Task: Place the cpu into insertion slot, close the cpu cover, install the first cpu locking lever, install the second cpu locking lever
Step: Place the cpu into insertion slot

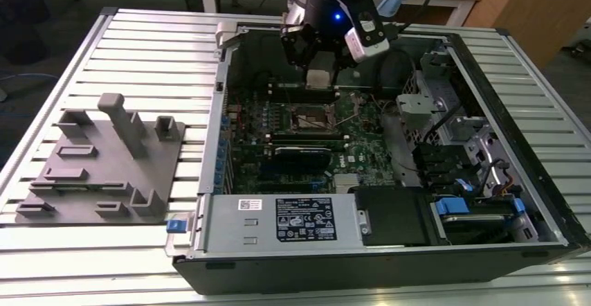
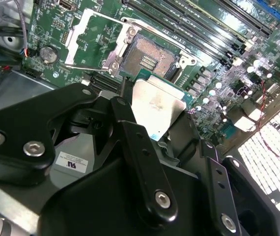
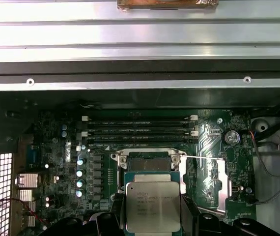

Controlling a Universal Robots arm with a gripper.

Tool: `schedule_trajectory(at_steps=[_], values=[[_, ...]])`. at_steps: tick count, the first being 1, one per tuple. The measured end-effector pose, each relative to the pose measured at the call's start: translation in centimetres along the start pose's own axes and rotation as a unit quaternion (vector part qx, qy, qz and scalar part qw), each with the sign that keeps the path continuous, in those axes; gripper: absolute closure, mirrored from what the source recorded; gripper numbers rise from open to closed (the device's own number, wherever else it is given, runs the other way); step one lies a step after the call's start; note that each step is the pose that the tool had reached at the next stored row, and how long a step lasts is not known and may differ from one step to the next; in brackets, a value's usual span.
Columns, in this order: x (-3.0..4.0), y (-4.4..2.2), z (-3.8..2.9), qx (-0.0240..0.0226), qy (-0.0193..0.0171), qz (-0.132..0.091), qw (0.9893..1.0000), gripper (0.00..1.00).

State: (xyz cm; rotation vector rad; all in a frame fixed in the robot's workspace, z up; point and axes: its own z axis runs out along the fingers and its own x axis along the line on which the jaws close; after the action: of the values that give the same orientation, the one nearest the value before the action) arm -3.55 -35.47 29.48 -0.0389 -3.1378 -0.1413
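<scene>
Cpu (image 2: 158, 109) placement is judged to be the step in hand, since the socket is not yet filled. An open computer case (image 1: 517, 64) is laid flat on a slatted table (image 1: 148, 50). The green motherboard (image 1: 277, 147) is bedded in the case, toward its edge on the exterior view's left. The arm is reached down over the case's far edge as the exterior view shows it, with the wrist near vertical. The gripper (image 1: 317, 77) is hung above the board. The insertion slot (image 3: 149, 162) is seen bare, its dark centre exposed. The cpu cover (image 2: 75, 37) is swung open and laid back beside the slot, with a thin lever wire (image 2: 88, 65) close by it. The cpu is pinched by opposite edges between the black fingers (image 2: 130, 128), its metal top shown in both wrist views. It is held above the board just beside the slot, apart from it. For seating, it is judged that the chip must be squared to the slot's rim, brought over the dark centre and lowered flat without tilt.
</scene>
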Motion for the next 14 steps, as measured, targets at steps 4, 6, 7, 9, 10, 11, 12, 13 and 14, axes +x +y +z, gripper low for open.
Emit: schedule_trajectory(at_steps=[4,6,7,9,10,11,12,13,14], values=[[0.0,-0.01,0.08,0.0001,0.0,0.0,1.0,0.46],[0.0,-0.03,0.3,-0.0003,-0.0001,0.0,1.0,0.46],[0.0,-0.03,0.36,-0.0003,0.0,0.0,1.0,0.46],[0.0,-0.03,0.36,-0.0002,0.0001,0.0,1.0,0.46],[0.0,-0.03,0.37,-0.0003,0.0,0.0,1.0,0.46],[0.0,-0.03,0.37,-0.0002,0.0,0.0,1.0,0.46],[0.0,-0.03,0.37,-0.0003,0.0,0.0,1.0,0.46],[0.0,-0.04,0.37,-0.0002,0.0,0.0,1.0,0.46],[0.0,-0.04,0.37,-0.0003,0.0,0.0,1.0,0.46]])
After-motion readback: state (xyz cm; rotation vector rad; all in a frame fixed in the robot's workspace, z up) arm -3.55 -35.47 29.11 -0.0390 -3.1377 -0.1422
